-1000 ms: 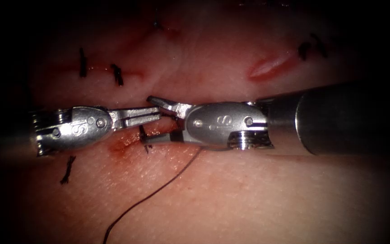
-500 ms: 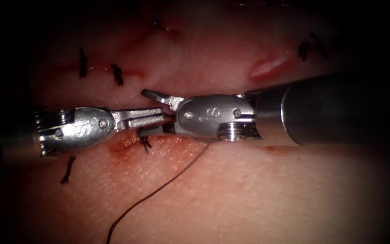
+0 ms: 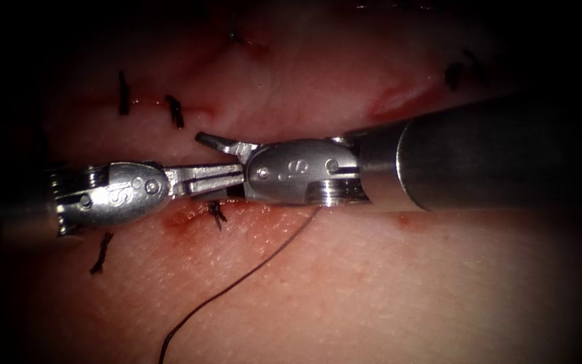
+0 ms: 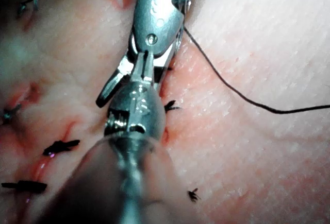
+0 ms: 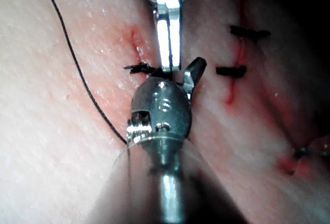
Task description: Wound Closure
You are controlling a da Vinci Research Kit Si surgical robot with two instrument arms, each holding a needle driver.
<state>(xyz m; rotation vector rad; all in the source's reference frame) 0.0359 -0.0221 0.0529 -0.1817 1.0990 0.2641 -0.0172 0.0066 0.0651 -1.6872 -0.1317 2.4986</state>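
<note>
Where I work, the light comes from above and in front; it lies brightest on the bare tissue [image 3: 385,283] nearest the endoscope and weakens farther back; a dark border closes in on every side of that view, so I cannot tell what stands beyond it; seen from my wrists, the light is strong and close, and falls off into shadow at the far edge.

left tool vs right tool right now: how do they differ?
Left tool has its jaws shut and level; right tool has its jaws spread, the upper one angled up. The left tool's jaws lie between the right tool's. The thread runs out from under the right tool, not the left tool. What either holds, I cannot tell. Shared: same silver needle-driver build, tips meeting.
</note>
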